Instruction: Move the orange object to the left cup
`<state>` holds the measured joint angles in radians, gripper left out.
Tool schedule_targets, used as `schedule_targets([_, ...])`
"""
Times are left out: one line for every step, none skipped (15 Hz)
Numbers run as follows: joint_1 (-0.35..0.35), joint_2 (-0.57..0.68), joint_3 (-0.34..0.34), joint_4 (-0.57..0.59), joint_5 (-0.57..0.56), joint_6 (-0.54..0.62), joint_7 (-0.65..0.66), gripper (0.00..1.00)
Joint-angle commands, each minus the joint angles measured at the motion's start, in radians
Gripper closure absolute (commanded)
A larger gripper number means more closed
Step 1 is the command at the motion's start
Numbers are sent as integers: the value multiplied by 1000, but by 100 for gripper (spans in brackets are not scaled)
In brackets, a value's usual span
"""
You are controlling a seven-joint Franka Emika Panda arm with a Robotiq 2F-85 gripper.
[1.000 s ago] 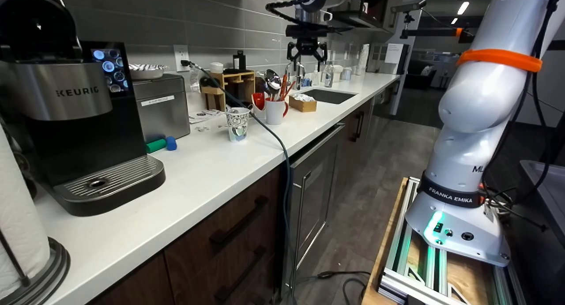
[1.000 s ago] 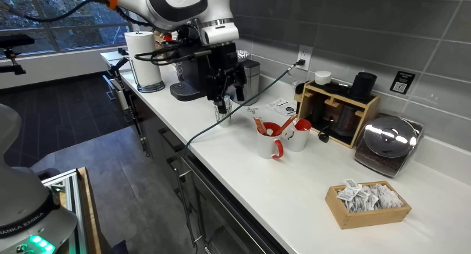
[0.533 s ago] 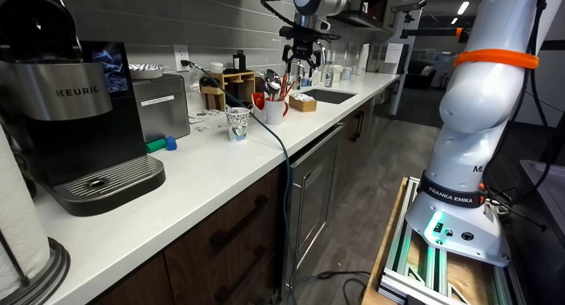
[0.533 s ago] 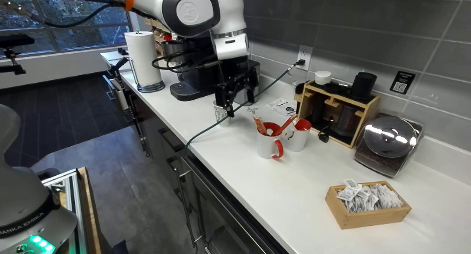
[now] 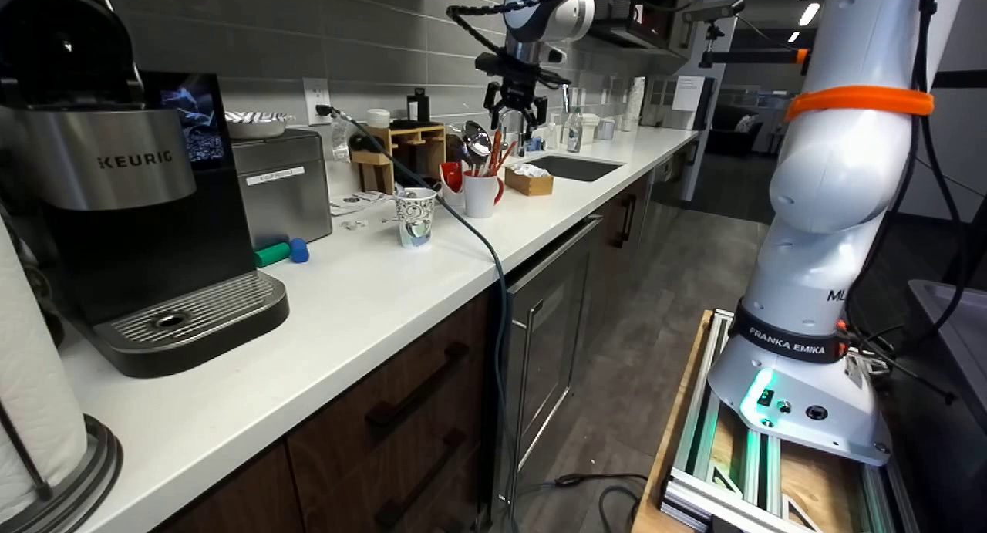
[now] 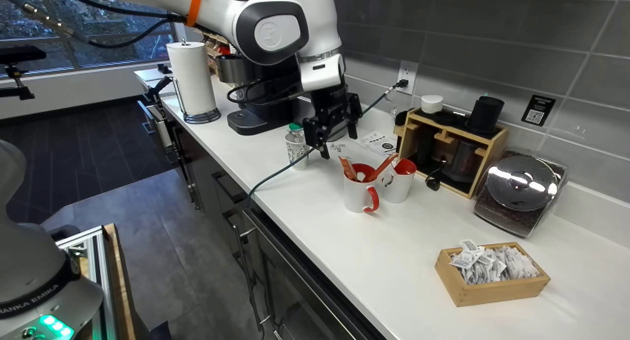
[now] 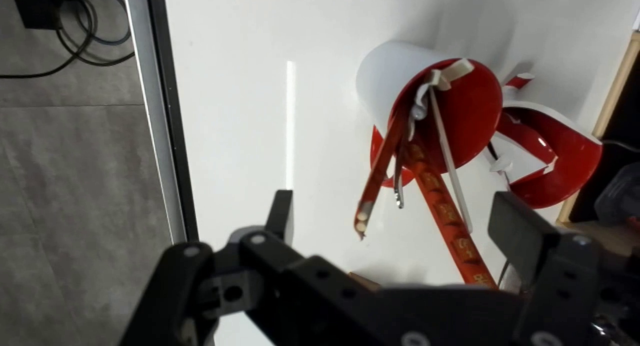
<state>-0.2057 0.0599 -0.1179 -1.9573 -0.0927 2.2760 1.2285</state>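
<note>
On the bench (image 6: 408, 261), upright, a red-handled mug (image 6: 357, 195), white outside and red within. In the mug, leaning out past its rim, two orange-red packets (image 7: 446, 211), one gold-printed and one with a pair of pale stick ends (image 7: 361, 217) at the tip; impossible to tell which of the two to count as the task's thing. In the mug too, a thin white stick (image 7: 456, 183). Higher than the mug's rim and, in an exterior view, apart from both mug and packets, the tool (image 6: 338, 145), with widely spread fingers (image 7: 520, 236) and nothing in their grip. Just beside the mug, toward the wall (image 6: 472, 49), a second mug (image 6: 397, 188), also red inside; unclear whether touching. Near the mug, on another side, an upright patterned paper cup (image 5: 416, 218), with a dark cable (image 5: 503, 301) between cup and mug. Well apart from the mug, past the paper cup, a coffee maker (image 5: 146, 163). On the far side of the mug from the paper cup, well apart, a wooden box (image 6: 502, 292) full of white sachets (image 6: 512, 263).
</note>
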Motion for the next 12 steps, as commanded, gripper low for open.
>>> schedule_targets([27,62,-29,46,-7,45,79,0])
schedule_targets([30,72,-34,54,-6,49,88,0])
schedule_targets([32,81,-39,61,-5,53,97,0])
schedule_targets([34,87,-43,67,-7,55,102,0])
schedule_targets([36,93,-46,73,-6,53,107,1])
schedule_targets([39,97,-50,75,-7,53,110,11])
schedule_targets([40,101,-53,78,-8,53,113,23])
schedule_targets([43,104,-55,80,-8,52,116,32])
schedule_targets([45,107,-58,81,-9,52,119,39])
schedule_targets([48,110,-59,81,-8,53,121,49])
schedule_targets([51,112,-61,83,-7,52,122,56])
schedule_targets([53,113,-62,83,-8,53,124,63])
